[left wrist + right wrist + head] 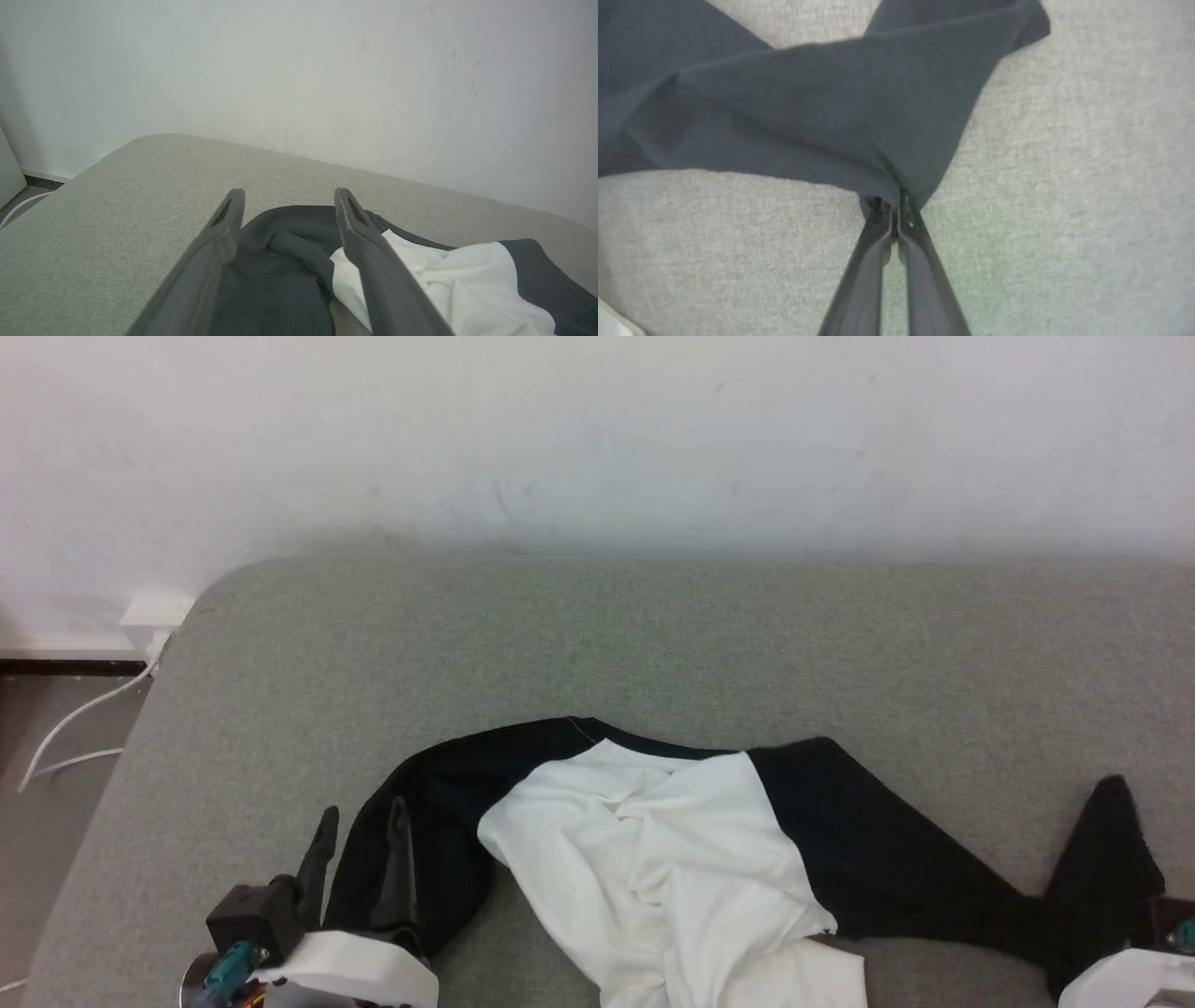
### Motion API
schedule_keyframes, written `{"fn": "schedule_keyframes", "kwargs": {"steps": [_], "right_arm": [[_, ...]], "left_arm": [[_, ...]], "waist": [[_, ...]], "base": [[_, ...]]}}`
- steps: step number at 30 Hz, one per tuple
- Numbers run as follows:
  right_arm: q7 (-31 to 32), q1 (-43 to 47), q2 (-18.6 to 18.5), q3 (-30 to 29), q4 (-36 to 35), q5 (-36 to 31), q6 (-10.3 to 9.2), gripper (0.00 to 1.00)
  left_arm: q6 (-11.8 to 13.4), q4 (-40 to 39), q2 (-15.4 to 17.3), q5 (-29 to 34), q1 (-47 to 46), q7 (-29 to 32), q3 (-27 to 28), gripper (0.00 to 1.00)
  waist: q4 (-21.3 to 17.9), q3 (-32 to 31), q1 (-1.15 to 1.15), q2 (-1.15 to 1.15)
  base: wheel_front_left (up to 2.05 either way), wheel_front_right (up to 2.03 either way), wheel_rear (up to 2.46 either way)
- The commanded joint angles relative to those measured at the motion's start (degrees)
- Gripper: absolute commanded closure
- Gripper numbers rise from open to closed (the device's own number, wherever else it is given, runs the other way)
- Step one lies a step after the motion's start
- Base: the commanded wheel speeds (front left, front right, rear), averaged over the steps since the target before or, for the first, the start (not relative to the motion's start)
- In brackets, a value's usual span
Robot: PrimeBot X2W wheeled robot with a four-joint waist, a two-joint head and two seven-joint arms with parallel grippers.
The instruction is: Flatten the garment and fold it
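The garment lies crumpled near the front edge of the grey surface, with its white torso bunched in the middle and a black sleeve on each side. My left gripper stands open over the left black sleeve, one finger on each side of it and nothing gripped. My right gripper is shut on a fold of the right black sleeve. That sleeve's end rises in a peak at the far right, above my pale right forearm.
The grey padded surface reaches back to a white wall, and its rounded corner is at the far left. Beyond that corner are a white socket and a white cable running down to the floor.
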Motion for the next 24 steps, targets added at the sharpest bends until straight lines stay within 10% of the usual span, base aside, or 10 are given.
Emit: {"fn": "schedule_keyframes", "kwargs": {"steps": [1,2,3,12,24], "right_arm": [[0.50,0.65,0.61,0.05,-0.27,-0.13,-0.12,0.77],[0.34,1.18,1.29,0.14,-0.79,0.44,-0.12,0.27],[-0.54,1.35,1.87,0.16,-1.58,1.26,-0.12,0.00],[-11.68,-1.86,3.23,-0.51,-11.97,6.72,-0.12,0.00],[6.54,-20.05,-3.98,17.24,0.76,12.42,-0.12,0.00]], "left_arm": [[-0.30,0.16,-0.06,0.58,0.61,-0.27,0.30,0.00],[-0.34,0.24,-0.02,0.64,0.69,-0.27,0.37,0.00],[-0.41,0.33,0.00,0.70,0.73,-0.27,0.38,0.00],[-0.80,0.54,-0.09,0.90,0.11,-0.27,-0.01,0.00],[-1.30,-1.15,-0.20,1.64,-3.95,-0.27,-0.70,0.00]], "waist": [[-0.32,-0.16,0.00,0.00],[-0.44,-0.17,0.00,0.00],[-0.52,-0.18,0.00,0.00],[0.31,-0.44,0.00,0.00],[3.29,5.80,0.00,0.00]], "base": [[0.00,0.00,0.00],[0.00,0.00,0.00],[0.00,0.00,0.00],[0.00,0.00,0.00],[0.00,0.00,0.00]]}}
